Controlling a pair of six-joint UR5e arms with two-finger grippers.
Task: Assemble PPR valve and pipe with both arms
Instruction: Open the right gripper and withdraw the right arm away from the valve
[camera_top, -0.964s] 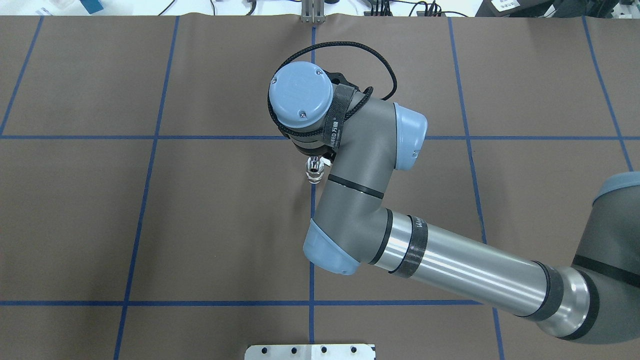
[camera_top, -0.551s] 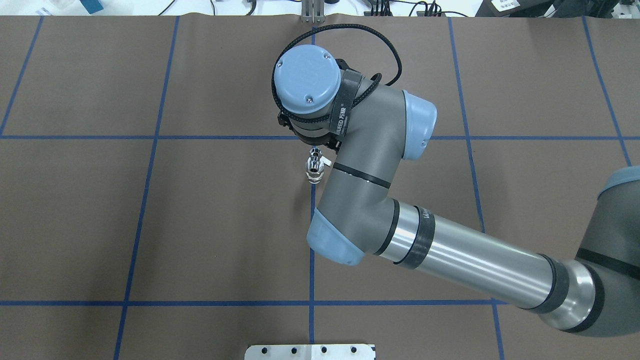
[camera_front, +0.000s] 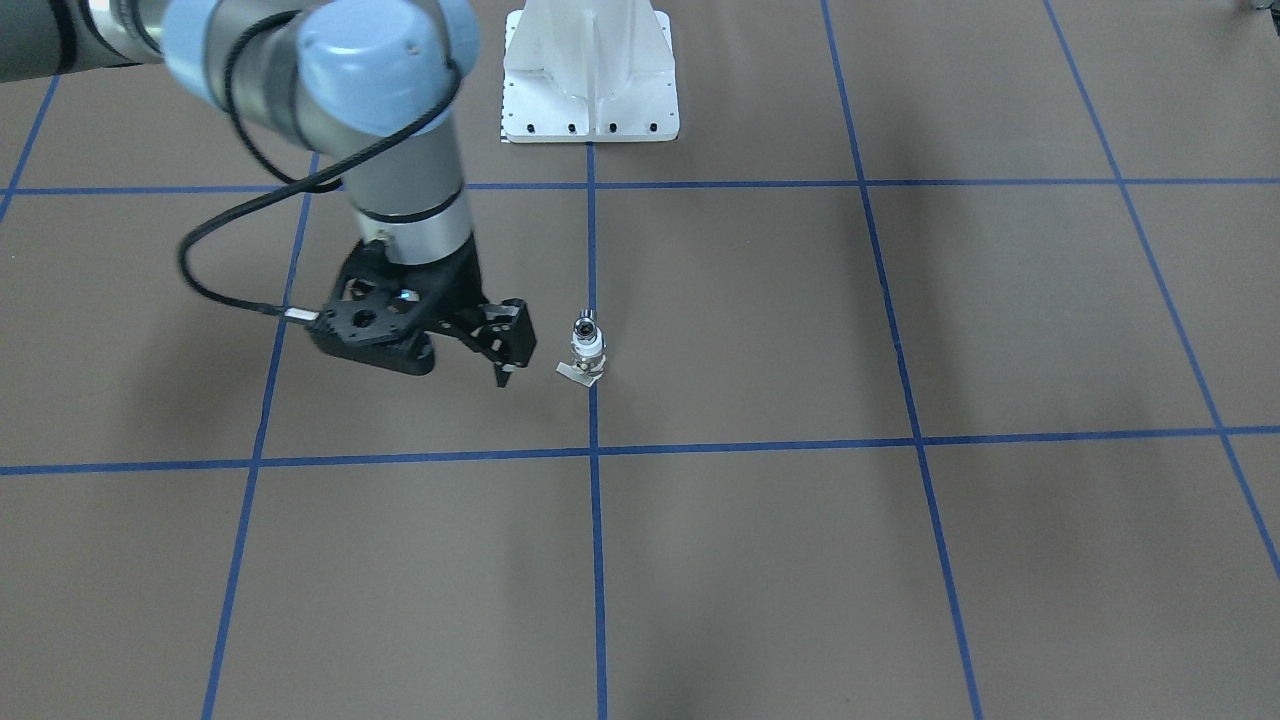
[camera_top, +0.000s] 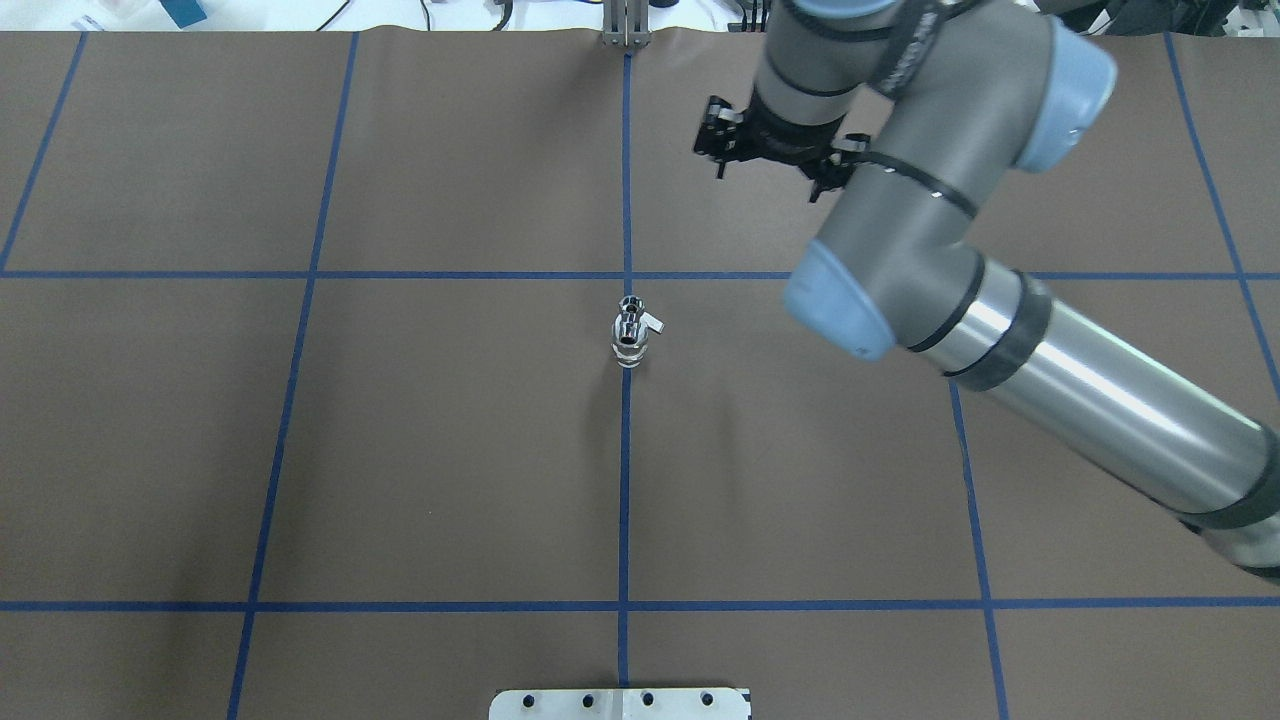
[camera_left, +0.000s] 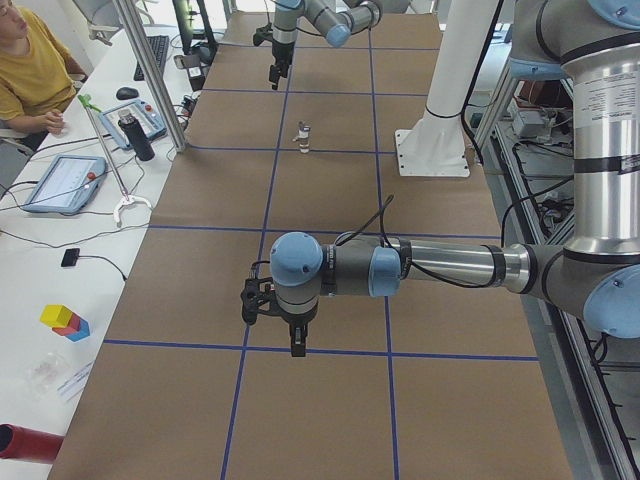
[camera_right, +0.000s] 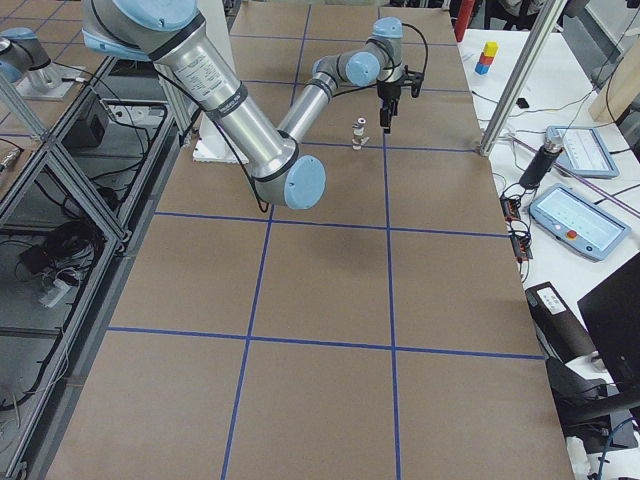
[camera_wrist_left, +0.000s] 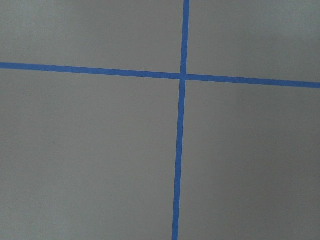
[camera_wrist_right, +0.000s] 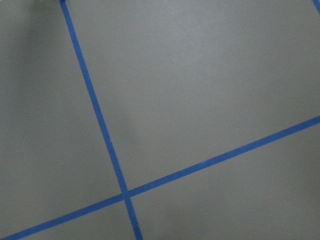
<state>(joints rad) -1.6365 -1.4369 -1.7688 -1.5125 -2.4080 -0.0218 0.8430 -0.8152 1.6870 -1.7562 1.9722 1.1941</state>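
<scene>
The PPR valve (camera_top: 630, 348) stands upright on the table's centre line, white ring at one end and a pale lever tab at its base. It also shows in the front-facing view (camera_front: 588, 348). Shiny chrome metal (camera_top: 629, 318) adjoins it. I cannot tell whether that is the pipe or the valve's own band. My right gripper (camera_front: 505, 360) hangs beside the valve, apart from it, open and empty. It shows far back right in the overhead view (camera_top: 717, 150). My left gripper (camera_left: 290, 325) shows only in the exterior left view, high over bare table. It is empty, but I cannot tell whether it is open or closed.
The white bolted pedestal (camera_front: 590, 110) stands at the robot's side of the table. A metal post (camera_top: 625, 30) stands at the far edge. An operator (camera_left: 30, 70) sits beyond the far edge with tablets. Both wrist views show only brown mat and blue tape lines.
My right arm has swung up and away from over the valve, toward the far right. The valve piece has stayed where it stood.
</scene>
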